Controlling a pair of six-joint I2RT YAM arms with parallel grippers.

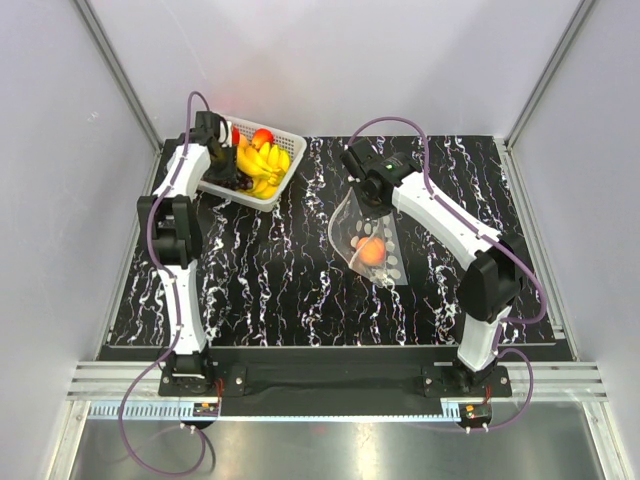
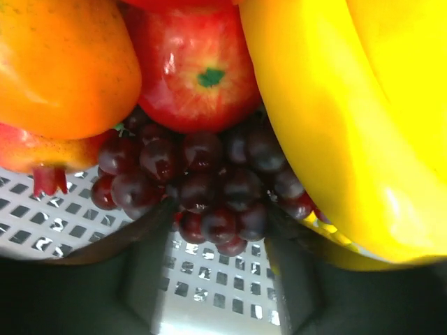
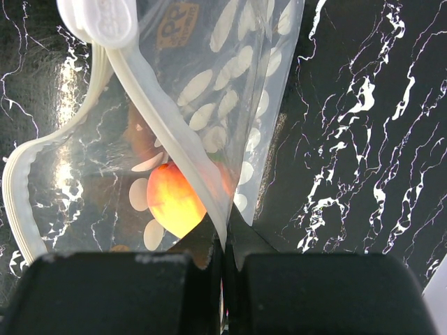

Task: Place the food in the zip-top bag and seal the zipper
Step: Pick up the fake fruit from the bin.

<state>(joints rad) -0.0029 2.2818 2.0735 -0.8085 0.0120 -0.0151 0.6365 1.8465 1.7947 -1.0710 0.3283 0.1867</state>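
The dark purple grape bunch [image 2: 202, 185] lies in the white lattice basket [image 2: 42, 223] beside a red apple [image 2: 192, 66], an orange fruit [image 2: 59, 63] and yellow bananas [image 2: 349, 118]. My left gripper [image 2: 216, 234] is open, its jaws standing either side of the bunch's near end. In the top view it [image 1: 228, 172] is down in the basket [image 1: 285, 180]. My right gripper [image 3: 223, 241] is shut on the edge of the dotted zip-top bag [image 3: 209, 91] and holds it up off the table [image 1: 365, 195]. A peach [image 3: 174, 199] lies inside the bag [image 1: 372, 250]. The zipper [image 3: 160, 118] hangs open.
The black marbled table [image 1: 280, 290] carries the basket at the far left corner and the bag right of centre. A white slider tab [image 3: 101, 21] sits at the zipper's end. Grey walls close the sides and back.
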